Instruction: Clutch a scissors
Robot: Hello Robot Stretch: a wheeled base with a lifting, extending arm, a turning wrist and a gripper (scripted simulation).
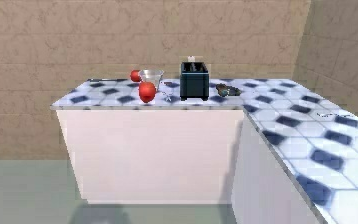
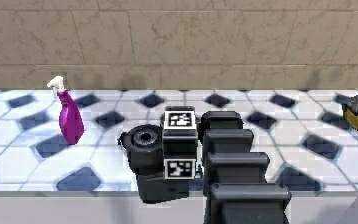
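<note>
Blue-and-white tiled worktop (image 1: pixel 287 125), L-shaped. A thin dark item (image 1: pixel 333 115), possibly the scissors, lies at the forward view's right. The gripper (image 2: pixel 137 145) hovers near a purple spray bottle (image 2: pixel 69 115); finger state and contents cannot be told.

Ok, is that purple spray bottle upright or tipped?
Upright: the spray bottle stands on the counter, white nozzle on top.

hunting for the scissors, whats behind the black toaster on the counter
Above the toaster a small white tip of something behind it shows against the tan tiled wall. The strip of counter directly behind it is covered by its body, so anything lying flat there cannot be seen.
</note>
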